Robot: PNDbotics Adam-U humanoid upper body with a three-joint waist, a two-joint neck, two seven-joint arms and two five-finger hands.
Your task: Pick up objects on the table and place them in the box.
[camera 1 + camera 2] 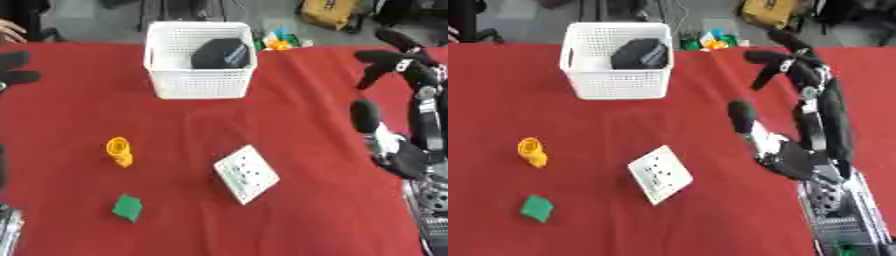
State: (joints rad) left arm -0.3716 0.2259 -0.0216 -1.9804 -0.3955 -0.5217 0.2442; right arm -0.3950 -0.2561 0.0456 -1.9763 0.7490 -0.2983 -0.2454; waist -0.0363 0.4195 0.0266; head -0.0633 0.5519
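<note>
Across the left eye view a red worktop [306, 90] fills most of the picture. Near its far edge stands a white box [200, 82] with perforated walls, and a black object [220, 53] lies inside it, leaning toward the right wall. Closer in, a yellow piece [119, 151] rests left of centre, with a green square [128, 207] nearer the camera below it. A white card with dark dots [246, 174] lies tilted to their right, apart from both. At the right edge the right robot hand [401, 65] is raised over the cloth, fingers spread and holding nothing. At the left edge dark fingers of the left robot hand [17, 67] show; I cannot tell how far they are open. Small colourful items [278, 41] sit beyond the box at the worktop's far edge.

Over in the right eye view the right robot hand shows more fully, palm and thumb in the picture: fingers straight and apart, thumb out, well right of the box and not touching any object. The card, yellow piece and green square lie on the cloth, each separate from the others. The left robot hand is out of this picture.
</note>
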